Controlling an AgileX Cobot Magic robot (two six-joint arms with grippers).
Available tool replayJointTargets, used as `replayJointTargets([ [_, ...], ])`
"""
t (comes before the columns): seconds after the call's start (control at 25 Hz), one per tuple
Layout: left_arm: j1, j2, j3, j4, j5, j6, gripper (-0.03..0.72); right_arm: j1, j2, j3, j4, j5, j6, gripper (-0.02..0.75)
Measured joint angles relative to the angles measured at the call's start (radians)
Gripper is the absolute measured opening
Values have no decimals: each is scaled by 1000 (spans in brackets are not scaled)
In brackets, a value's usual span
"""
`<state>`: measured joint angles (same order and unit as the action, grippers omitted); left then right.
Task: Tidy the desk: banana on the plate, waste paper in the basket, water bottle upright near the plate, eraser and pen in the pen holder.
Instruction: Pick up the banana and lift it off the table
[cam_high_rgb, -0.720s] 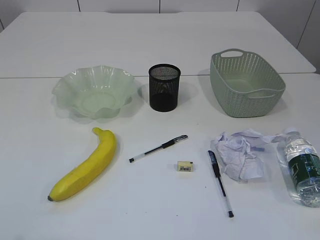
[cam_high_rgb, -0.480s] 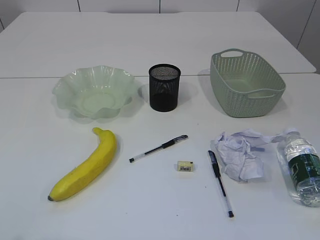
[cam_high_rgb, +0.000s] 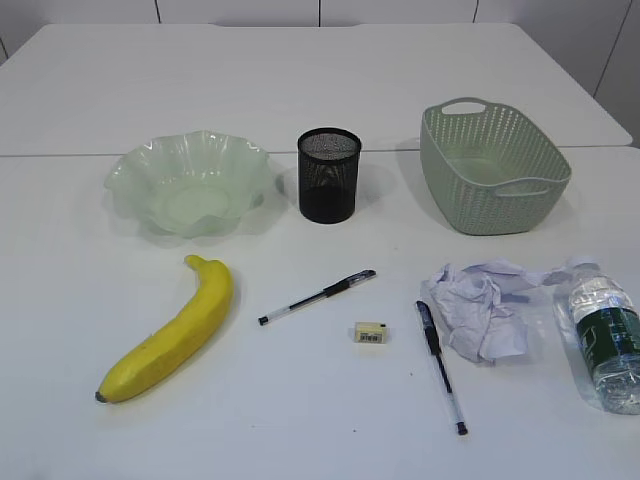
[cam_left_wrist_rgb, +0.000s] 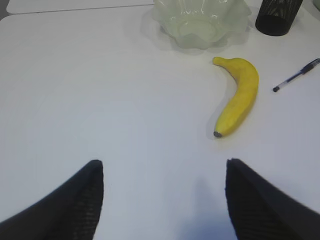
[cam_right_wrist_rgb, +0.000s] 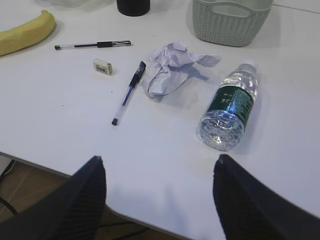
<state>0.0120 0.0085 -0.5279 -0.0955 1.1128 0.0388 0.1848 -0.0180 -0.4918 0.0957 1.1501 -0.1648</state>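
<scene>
A yellow banana (cam_high_rgb: 172, 332) lies at the front left, in front of the pale green wavy plate (cam_high_rgb: 190, 185). The black mesh pen holder (cam_high_rgb: 328, 175) stands mid-table; the green basket (cam_high_rgb: 492, 168) is to its right. Two pens (cam_high_rgb: 318, 296) (cam_high_rgb: 440, 365), a small eraser (cam_high_rgb: 371, 333), crumpled waste paper (cam_high_rgb: 480, 310) and a water bottle (cam_high_rgb: 604, 335) on its side lie in front. My left gripper (cam_left_wrist_rgb: 162, 167) is open over bare table short of the banana (cam_left_wrist_rgb: 237, 96). My right gripper (cam_right_wrist_rgb: 158, 162) is open at the table's near edge, short of the bottle (cam_right_wrist_rgb: 229, 106).
A seam between two white tabletops (cam_high_rgb: 60, 153) runs behind the plate. The table's near edge (cam_right_wrist_rgb: 45, 167) shows in the right wrist view, with floor and cables below it. Neither arm shows in the exterior view.
</scene>
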Motion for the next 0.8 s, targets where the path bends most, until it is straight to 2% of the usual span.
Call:
replayJointTargets([
  [0.8, 0, 0, 0, -2, 0, 0, 519, 0, 0, 0, 0, 0, 0, 501],
])
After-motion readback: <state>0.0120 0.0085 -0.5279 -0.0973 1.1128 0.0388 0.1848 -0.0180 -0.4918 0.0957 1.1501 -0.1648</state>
